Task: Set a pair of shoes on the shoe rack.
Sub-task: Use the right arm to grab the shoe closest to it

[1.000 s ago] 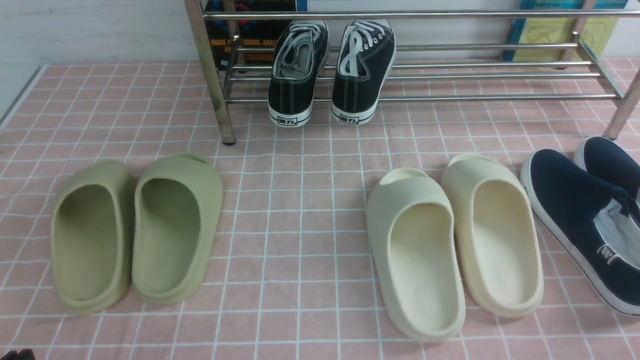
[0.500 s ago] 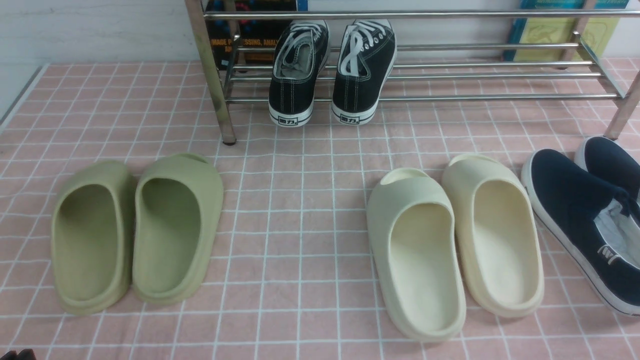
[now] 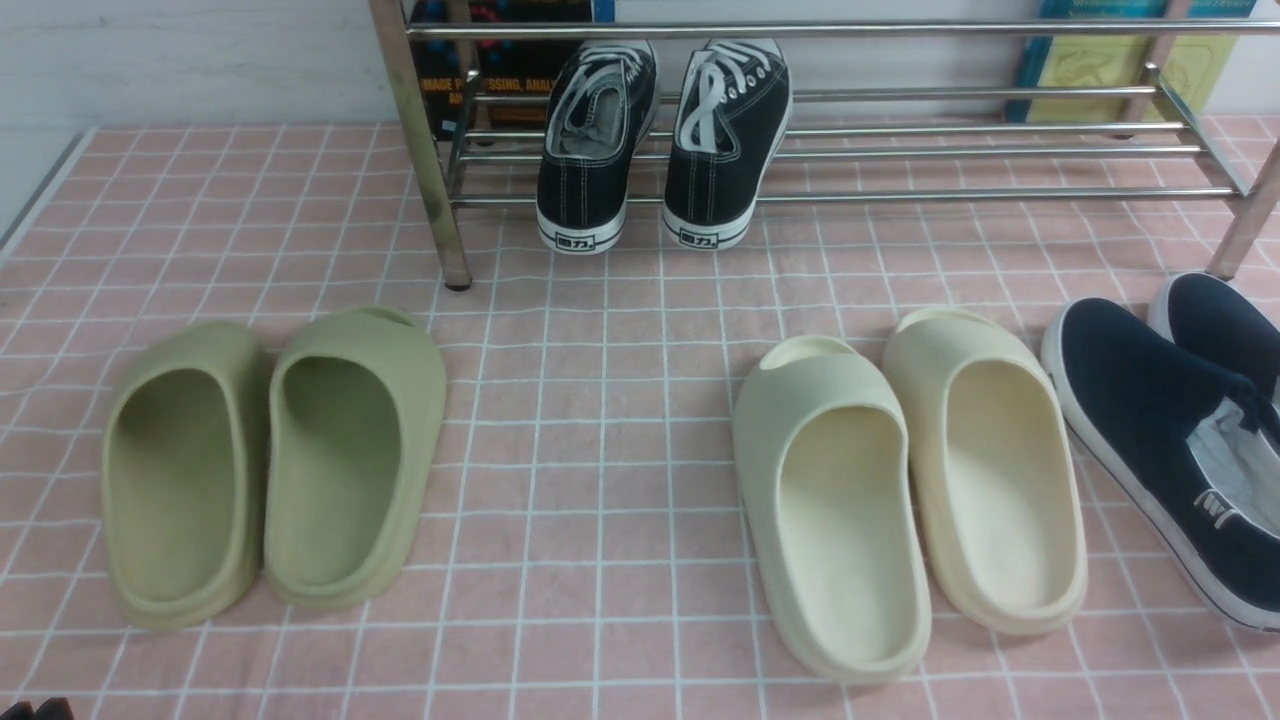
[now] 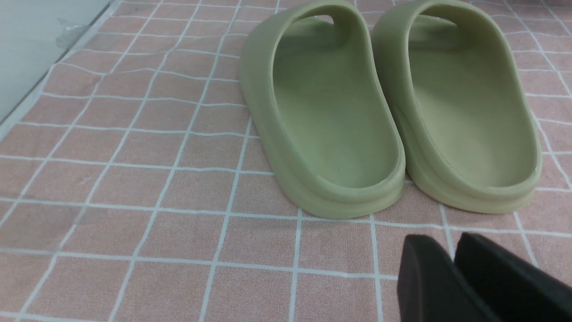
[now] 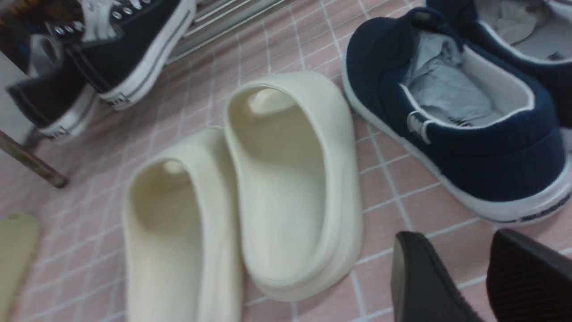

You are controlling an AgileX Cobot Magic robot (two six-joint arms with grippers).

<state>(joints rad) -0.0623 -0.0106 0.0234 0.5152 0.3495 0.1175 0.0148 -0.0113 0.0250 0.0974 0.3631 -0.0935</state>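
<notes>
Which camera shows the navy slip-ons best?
Right wrist view: it shows the nearer navy slip-on nearly whole, with lining, tag and heel; its mate is cut off. Front view crops both at the picture's edge. Left wrist view shows neither.

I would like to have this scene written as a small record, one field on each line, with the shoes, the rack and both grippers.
shoes to place: navy slip-ons, on the floor, at the robot's right
rack: steel shoe rack
on rack: black lace-up sneakers, on the lower bars
other footwear: olive slides, at the left; cream slides, beside the navy slip-ons
left gripper: fingertips close together, nothing held
right gripper: fingers apart, nothing between them
task state: navy slip-ons not yet on the rack
</notes>
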